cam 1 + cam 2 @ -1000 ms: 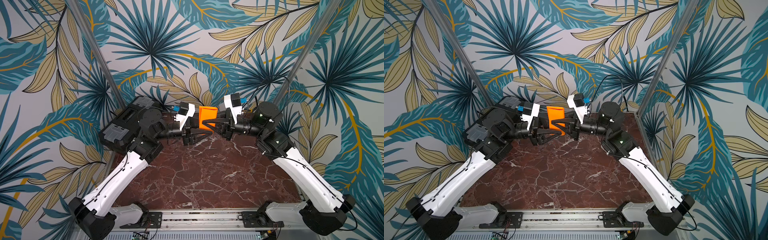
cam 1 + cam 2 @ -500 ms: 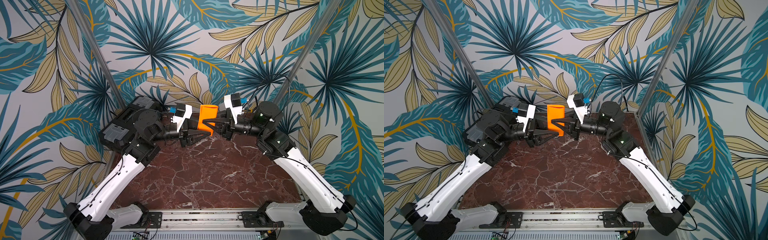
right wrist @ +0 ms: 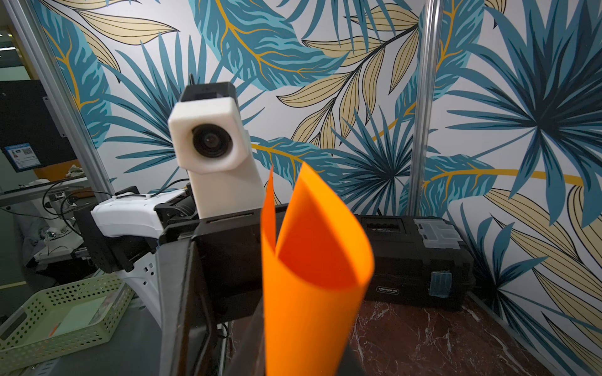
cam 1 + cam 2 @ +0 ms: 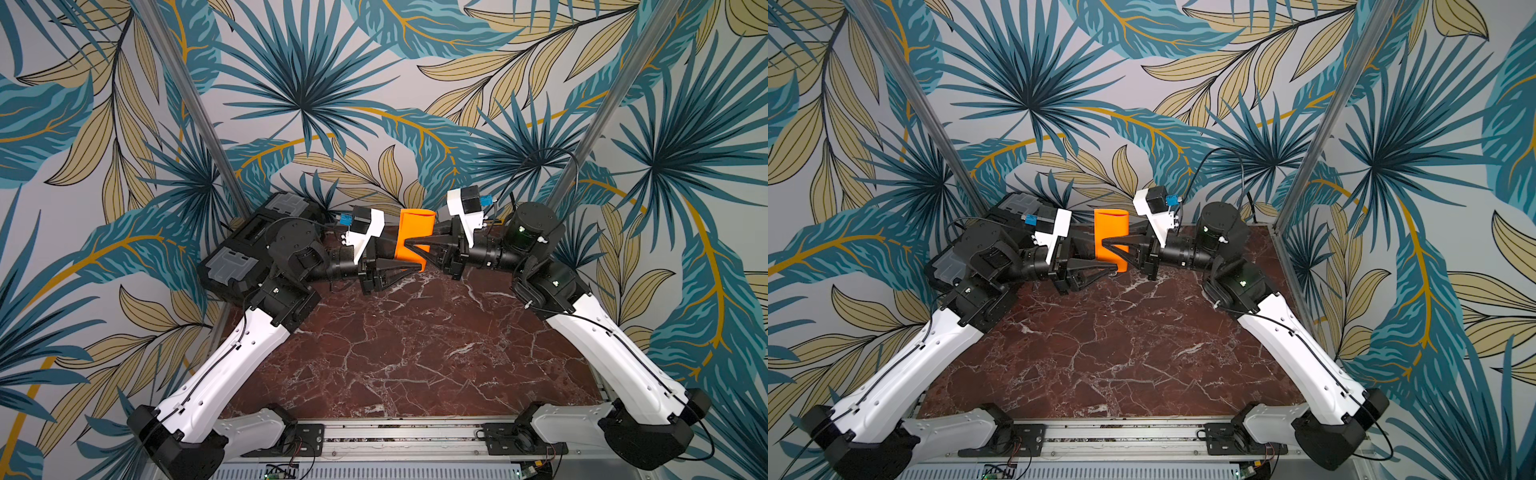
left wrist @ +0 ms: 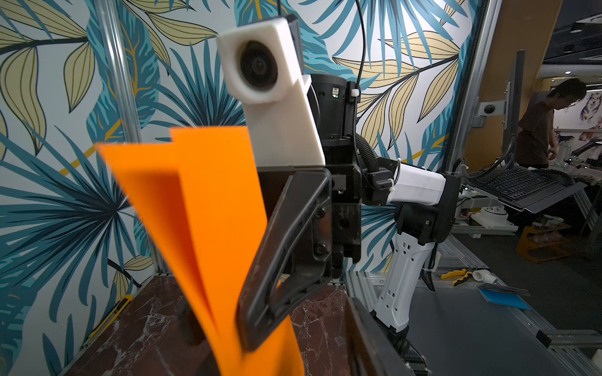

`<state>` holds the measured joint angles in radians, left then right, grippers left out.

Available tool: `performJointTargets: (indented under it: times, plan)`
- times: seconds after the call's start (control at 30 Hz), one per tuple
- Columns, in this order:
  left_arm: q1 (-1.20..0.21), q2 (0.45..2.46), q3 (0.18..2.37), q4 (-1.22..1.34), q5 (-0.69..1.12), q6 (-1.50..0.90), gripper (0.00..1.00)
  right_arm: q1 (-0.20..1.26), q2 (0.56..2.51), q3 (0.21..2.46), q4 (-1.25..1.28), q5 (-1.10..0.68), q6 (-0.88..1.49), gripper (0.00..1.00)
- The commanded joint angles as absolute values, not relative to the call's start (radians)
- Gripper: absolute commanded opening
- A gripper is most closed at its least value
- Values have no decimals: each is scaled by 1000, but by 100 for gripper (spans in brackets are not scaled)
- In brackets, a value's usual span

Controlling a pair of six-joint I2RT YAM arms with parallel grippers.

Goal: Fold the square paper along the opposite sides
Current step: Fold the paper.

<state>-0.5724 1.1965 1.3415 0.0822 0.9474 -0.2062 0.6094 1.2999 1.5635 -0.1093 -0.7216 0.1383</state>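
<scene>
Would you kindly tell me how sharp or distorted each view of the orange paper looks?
In both top views the square paper is small but crisp; in the left wrist view its near edge is blurred; in the right wrist view its edges are blurred too, while the frame post looks slightly bowed.

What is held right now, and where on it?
The square paper, doubled over and upright: the right gripper pinches it mid-height. The left gripper reaches its bottom corner; grip unclear.
</scene>
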Motion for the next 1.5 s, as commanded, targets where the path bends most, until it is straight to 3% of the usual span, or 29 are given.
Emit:
performJointTargets:
  times: [0.0,1.03,1.33,1.47]
  plan:
    - [-581,1199,1336,98,959,-199,47,608,1317,1569,-83,-719,150,22]
    - [-581,1197,1335,83,945,-186,36,607,1317,1565,-61,-721,163,22]
    - [-581,1198,1336,80,933,-183,17,608,1316,1565,-58,-723,163,22]
    - [-582,1195,1335,77,934,-178,15,608,1316,1566,-58,-724,163,22]
